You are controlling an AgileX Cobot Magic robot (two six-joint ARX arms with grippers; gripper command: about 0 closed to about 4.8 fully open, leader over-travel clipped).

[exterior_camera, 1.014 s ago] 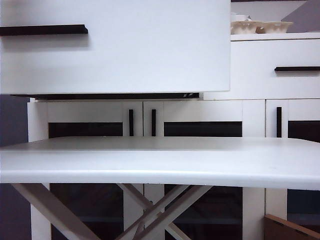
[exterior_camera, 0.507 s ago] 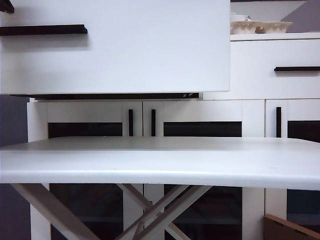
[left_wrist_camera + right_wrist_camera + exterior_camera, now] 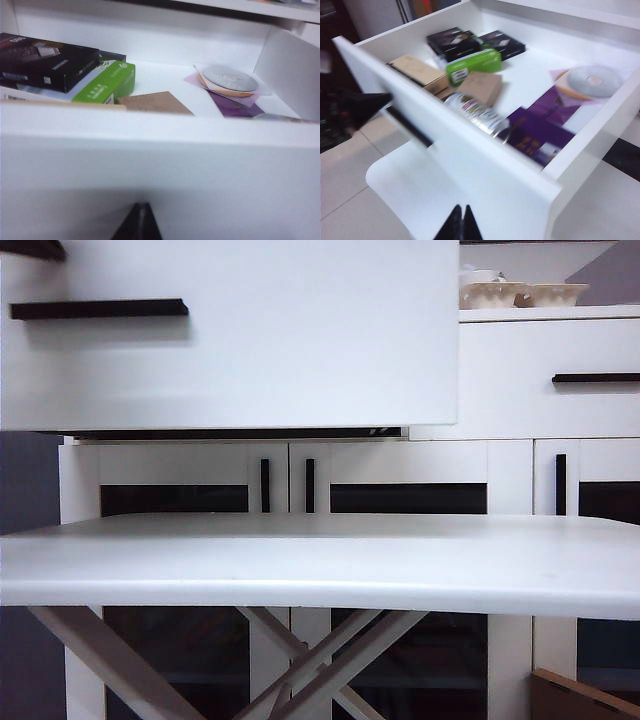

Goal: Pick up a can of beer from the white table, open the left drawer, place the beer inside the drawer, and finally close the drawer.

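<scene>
step: close drawer | beer can (image 3: 476, 114) lying inside open left drawer (image 3: 300, 350), behind its front | L gripper (image 3: 139, 222) clenched, empty, at drawer front | R gripper (image 3: 460, 225) clenched, empty, above front edge | next: push front in, square | table (image 3: 320, 560)

It looks like a room in a home. A white cabinet (image 3: 300, 465) with dark glass doors stands behind the tabletop (image 3: 320, 560), with bowls (image 3: 520, 292) on top and floor tiles (image 3: 350, 170) below.
</scene>
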